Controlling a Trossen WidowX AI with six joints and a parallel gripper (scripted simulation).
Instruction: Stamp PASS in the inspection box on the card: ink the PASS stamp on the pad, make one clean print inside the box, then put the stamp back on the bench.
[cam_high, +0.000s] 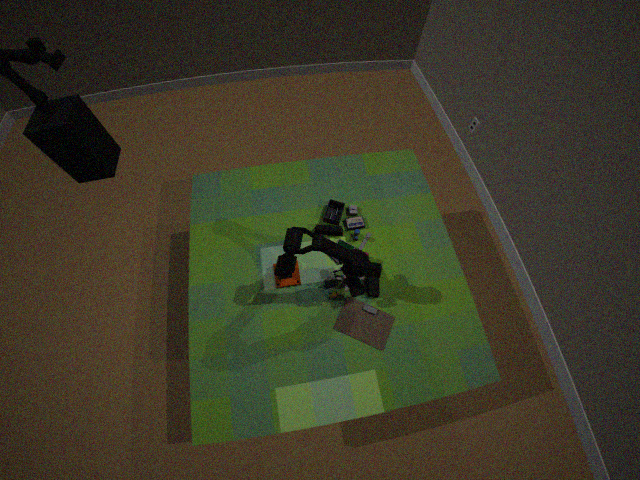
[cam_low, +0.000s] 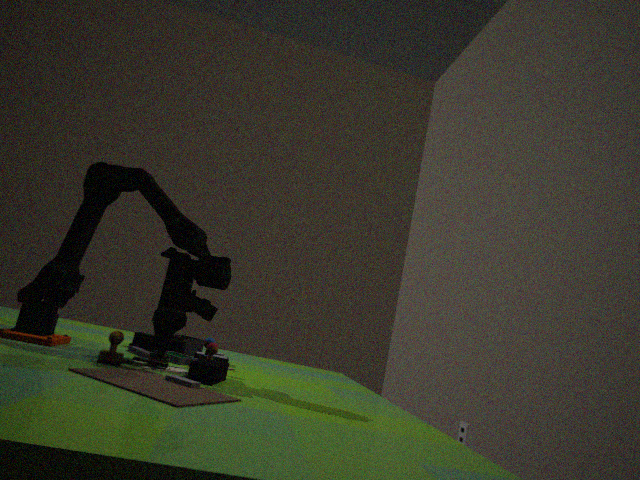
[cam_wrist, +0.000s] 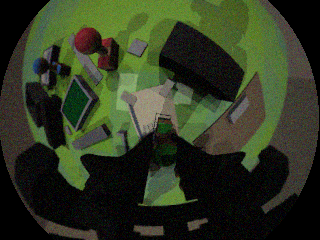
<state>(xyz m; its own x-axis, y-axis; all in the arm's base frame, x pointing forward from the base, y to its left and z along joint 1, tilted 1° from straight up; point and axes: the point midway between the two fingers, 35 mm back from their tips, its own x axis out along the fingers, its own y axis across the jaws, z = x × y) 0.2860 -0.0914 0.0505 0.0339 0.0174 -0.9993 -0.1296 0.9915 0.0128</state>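
Observation:
My gripper (cam_wrist: 162, 135) (cam_low: 161, 351) points down and is shut on a dark stamp with green parts (cam_wrist: 165, 149) (cam_low: 157, 360). The stamp's lower end is over the pale card (cam_wrist: 150, 106), at the thin outlined box; the foot overlaps the box's near part in the wrist view. Whether it touches the card cannot be told, and any print there is hidden. The green ink pad (cam_wrist: 77, 106) (cam_high: 345, 244) lies in its grey case to the left of the card in the wrist view. The word on the held stamp is not readable.
A red-knobbed stamp (cam_wrist: 88, 41) (cam_low: 211, 348) and a blue-knobbed stamp (cam_wrist: 40, 66) stand beyond the pad. A wooden-knobbed stamp (cam_low: 116, 338) stands left of the gripper. A black block (cam_wrist: 200, 60) (cam_low: 208, 367) and a brown board (cam_wrist: 240, 132) (cam_high: 364, 325) with a grey clip flank the card.

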